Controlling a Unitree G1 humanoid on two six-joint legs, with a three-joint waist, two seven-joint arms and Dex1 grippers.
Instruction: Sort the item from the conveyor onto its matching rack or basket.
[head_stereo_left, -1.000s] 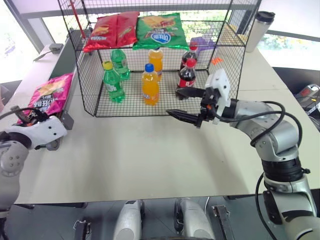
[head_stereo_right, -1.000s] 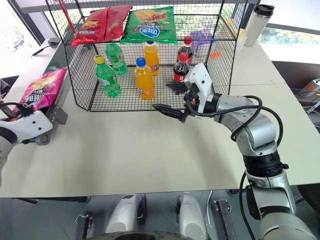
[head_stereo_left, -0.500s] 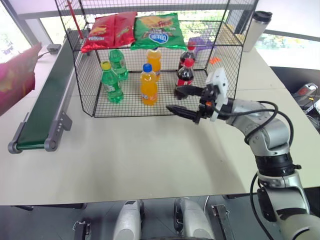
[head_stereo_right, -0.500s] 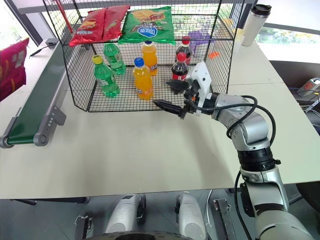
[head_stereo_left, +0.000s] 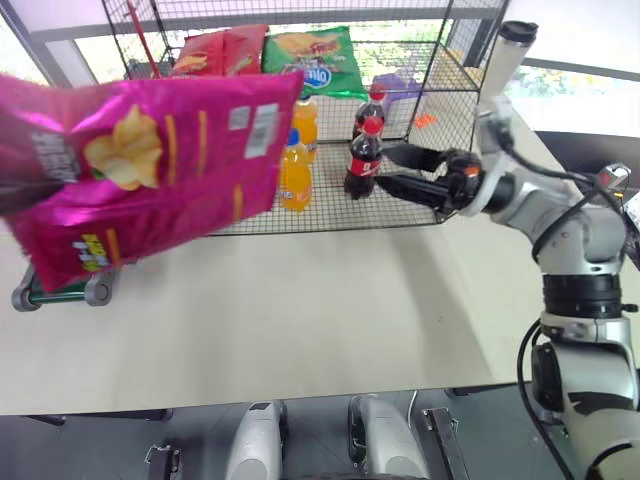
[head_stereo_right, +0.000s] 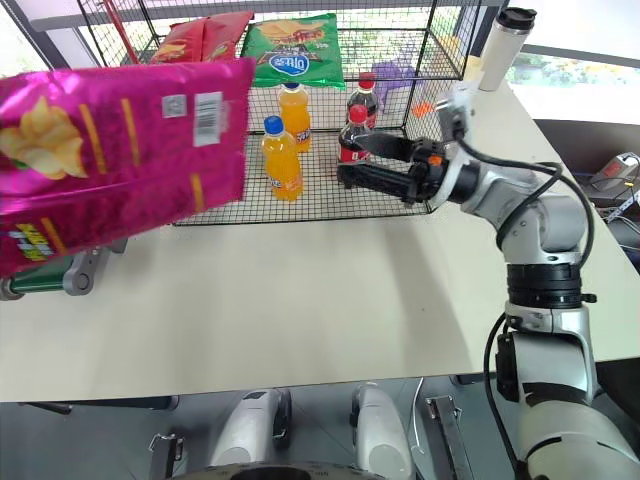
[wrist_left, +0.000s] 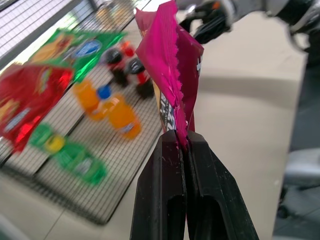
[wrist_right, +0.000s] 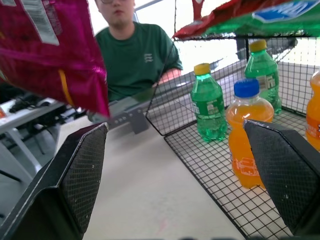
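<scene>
In the left eye view, the glossy magenta-pink crisp bag (head_stereo_left: 150, 170) with yellow chips pictured on it now hangs in the air close to the camera, covering the left half of the large black wire-mesh cage (head_stereo_left: 455, 75); a second ago it lay on the long dark green conveyor belt (head_stereo_left: 60, 290) beside the cage, and half a second ago it was only a pink edge at the left border. The right hand (head_stereo_left: 395, 170), fingers spread wide and holding nothing, points left just in front of the cola bottles (head_stereo_left: 362, 160) at the cage's open front, higher and further right than a second ago. Red crisp bags (head_stereo_left: 215, 50) and a green crisp bag (head_stereo_left: 312, 55) lie on the upper mesh shelf, as before. In the right eye view the pink bag hides the green bottles on the lower floor, while the orange bottles (head_stereo_right: 280, 155) remain visible and a steel tumbler (head_stereo_right: 497, 35) stands on the white bench (head_stereo_right: 330, 300) behind the cage. In the left wrist view the left hand (wrist_left: 182, 150) is pinched tight on the bag's serrated top seam, the bag standing up above the cage. In the right wrist view the pink bag hangs above the bench, green bottles (wrist_right: 210, 107) stand inside the cage, and a person in a green shirt (wrist_right: 137, 57) sits beyond the conveyor.
</scene>
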